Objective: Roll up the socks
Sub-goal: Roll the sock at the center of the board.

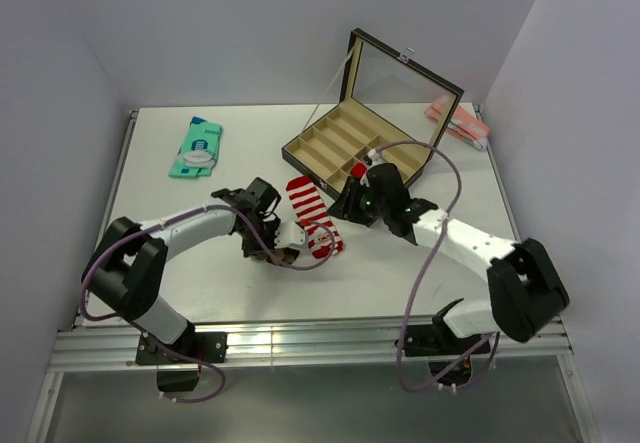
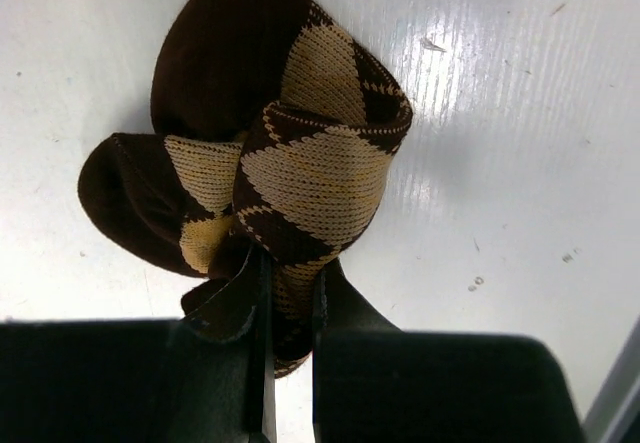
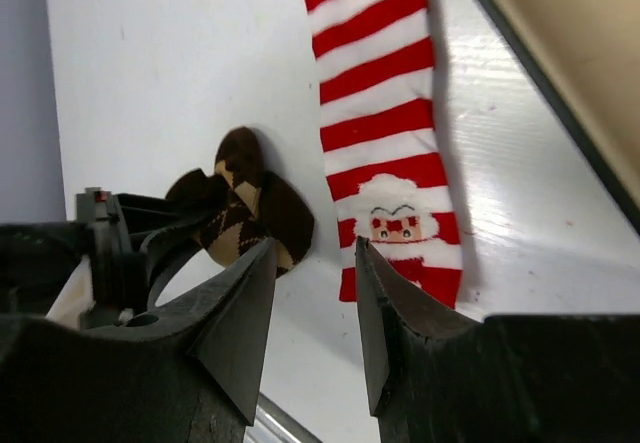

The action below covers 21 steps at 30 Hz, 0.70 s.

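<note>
— Item one?
— Argyle sock (image 2: 300, 163), brown and tan, bunched into a loose folded bundle. It rests on the white table (image 1: 200, 283), left of centre toward the near edge.
— Held?
— Yes. The left gripper (image 2: 290, 283) is clenched on the bundle's lower end, with fabric pinched between its two dark fingers.
— Item two?
— Striped sock (image 3: 385, 113), red and white, with a Santa face near one end. It lies flat and unrolled just beside the argyle bundle, Santa end toward the near edge.
— The other pincer?
— The right gripper (image 3: 315, 248) is released, its jaws parted with nothing between them. It hangs above the table at the Santa end of the striped sock.
— Surroundings?
— One compartmented box (image 1: 350, 143), lid raised, behind the striped sock. One teal packet (image 1: 197, 148) at the far left. One pink packet (image 1: 455, 121) at the far right, by the wall.
</note>
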### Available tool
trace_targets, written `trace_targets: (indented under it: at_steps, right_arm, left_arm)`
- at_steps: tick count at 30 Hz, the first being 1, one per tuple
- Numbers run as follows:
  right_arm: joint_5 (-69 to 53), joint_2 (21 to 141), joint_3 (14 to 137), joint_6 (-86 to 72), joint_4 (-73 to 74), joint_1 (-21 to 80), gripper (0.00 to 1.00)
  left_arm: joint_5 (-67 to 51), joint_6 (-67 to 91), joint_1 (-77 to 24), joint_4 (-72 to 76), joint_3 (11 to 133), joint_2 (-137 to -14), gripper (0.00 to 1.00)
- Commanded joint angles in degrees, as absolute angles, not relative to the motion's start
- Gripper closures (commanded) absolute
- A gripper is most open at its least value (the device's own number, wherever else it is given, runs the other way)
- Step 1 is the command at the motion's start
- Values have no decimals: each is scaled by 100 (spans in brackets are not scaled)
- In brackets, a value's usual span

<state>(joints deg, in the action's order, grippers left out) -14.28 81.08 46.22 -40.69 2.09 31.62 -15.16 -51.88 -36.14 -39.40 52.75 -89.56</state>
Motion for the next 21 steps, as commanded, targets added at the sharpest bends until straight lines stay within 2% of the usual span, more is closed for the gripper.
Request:
trace_targets:
  at_steps: [1,6,10,16,21]
  right_arm:
    - [-626,7279,4343,-4122,-194,3172,55]
    - [-177,6075,3569,-3737,-527,3541,55]
    - [1068,5634,3349,-3069,-519,4934,55]
    - [1669,6151,3462,-2260,-791,6309,55]
    - [2381,7425,4279,-1461,-431,7336,53]
  left_arm:
    - [-1995,-5335,-3472,-5607,5158,-9684,100]
    - [-2223,-5607,-3296,-6310,5781,-10449,100]
    - [-2390,-5800,-3094,-6697,6117,-11117,100]
    - [-2496,-6029,-2910,-7224,6547,-11846,100]
    - [-2408,-6073,-2830,-7312,6662,-12269,100]
